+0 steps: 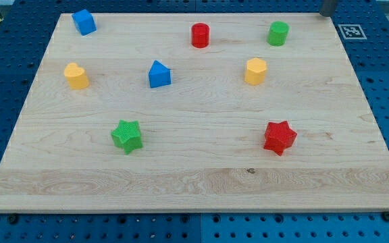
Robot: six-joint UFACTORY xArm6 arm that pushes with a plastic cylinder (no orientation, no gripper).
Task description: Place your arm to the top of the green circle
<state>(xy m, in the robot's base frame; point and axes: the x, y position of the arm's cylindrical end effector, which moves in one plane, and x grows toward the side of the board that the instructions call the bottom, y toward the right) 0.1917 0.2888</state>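
Green circle near tabletop top right, right of red circle. Tip at top-right corner, well apart. No gripper fitted. Best approached along top edge, stopping just above, untouched.

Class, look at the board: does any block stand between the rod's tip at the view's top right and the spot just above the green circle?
Nothing visible does. My tip sits at the wooden board's top right edge, to the right of the green cylinder block. The red cylinder block lies further left, and the yellow hexagonal block lies below, both off that path.
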